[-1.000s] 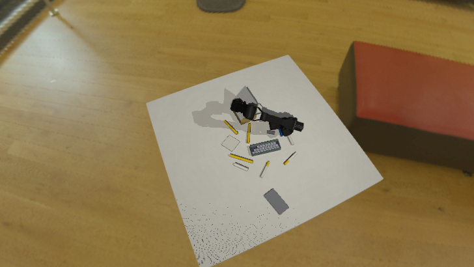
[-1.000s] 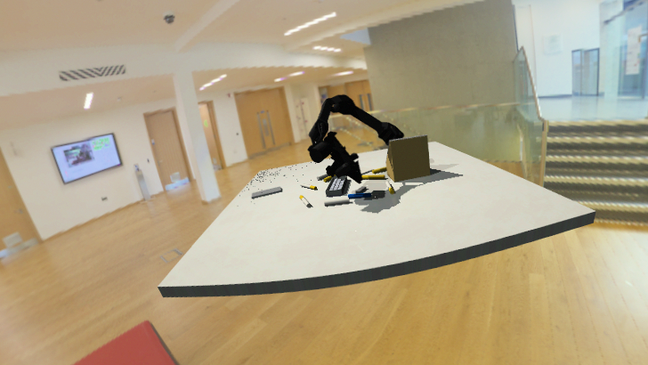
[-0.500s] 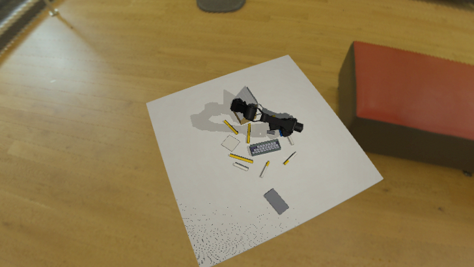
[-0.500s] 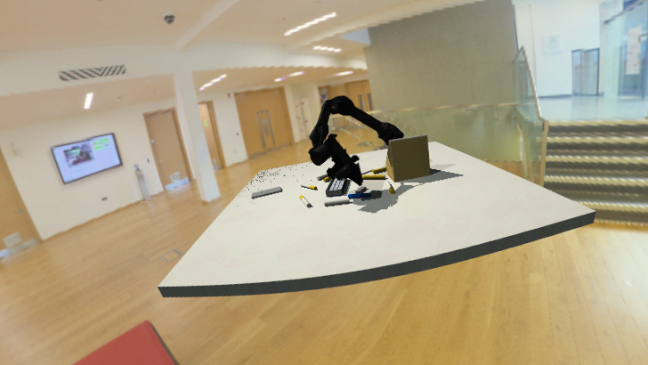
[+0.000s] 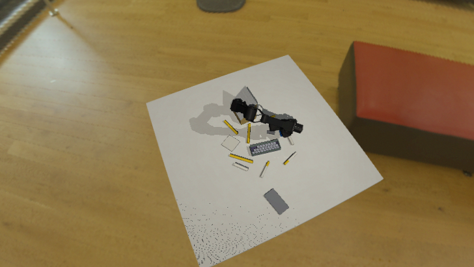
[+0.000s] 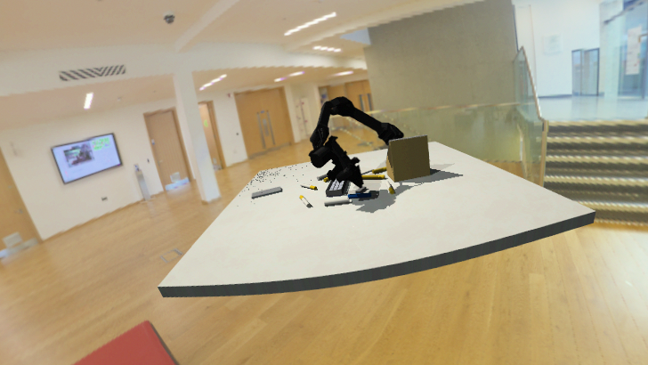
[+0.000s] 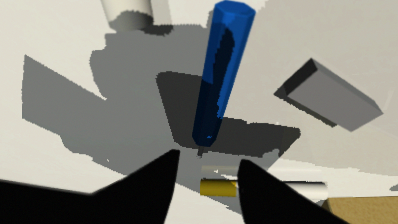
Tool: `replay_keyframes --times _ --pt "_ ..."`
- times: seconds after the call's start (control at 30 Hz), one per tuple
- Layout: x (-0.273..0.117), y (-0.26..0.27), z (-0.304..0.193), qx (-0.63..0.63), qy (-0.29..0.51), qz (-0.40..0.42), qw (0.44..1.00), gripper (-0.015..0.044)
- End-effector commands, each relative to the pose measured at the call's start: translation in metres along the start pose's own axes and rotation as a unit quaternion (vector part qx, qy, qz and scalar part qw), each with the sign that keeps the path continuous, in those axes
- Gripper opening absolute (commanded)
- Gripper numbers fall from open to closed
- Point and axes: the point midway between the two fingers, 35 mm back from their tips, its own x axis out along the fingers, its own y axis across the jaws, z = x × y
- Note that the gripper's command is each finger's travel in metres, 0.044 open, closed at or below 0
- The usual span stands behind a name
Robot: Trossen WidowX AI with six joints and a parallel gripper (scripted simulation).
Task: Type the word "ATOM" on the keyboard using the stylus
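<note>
The blue stylus (image 5: 281, 133) (image 6: 361, 196) (image 7: 225, 65) lies on the desk beside the keyboard, its narrow tip toward my fingers in the wrist view. My gripper (image 6: 361, 186) (image 7: 210, 156) is partly open with nothing held. It hangs low above the desk near the stylus; in the wrist view the stylus tip shows in line with the gap between the fingertips, and the shaft lies ahead of them. The keyboard (image 5: 265, 147) (image 6: 337, 186) is a dark tray with pale keys. It is outside the wrist view, and its letters are too small to read.
A grey block (image 5: 270, 132) (image 7: 332, 95) lies beside the stylus. A white cylinder (image 5: 290, 140) (image 6: 337, 202) (image 7: 130, 12) is on its other side. Several yellow and white sticks lie around the keyboard. A brown box-like stand (image 6: 409, 158) (image 7: 365, 210) and a grey slab (image 5: 276, 201) (image 6: 266, 192) stand farther off.
</note>
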Motion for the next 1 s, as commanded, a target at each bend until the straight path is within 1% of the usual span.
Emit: replay_keyframes --times 0.0,0.97 --pt "0.004 0.0 0.001 -0.002 -0.001 -0.002 1.0 0.015" --pt "0.018 0.001 0.009 -0.002 -0.001 -0.003 1.0 0.015"
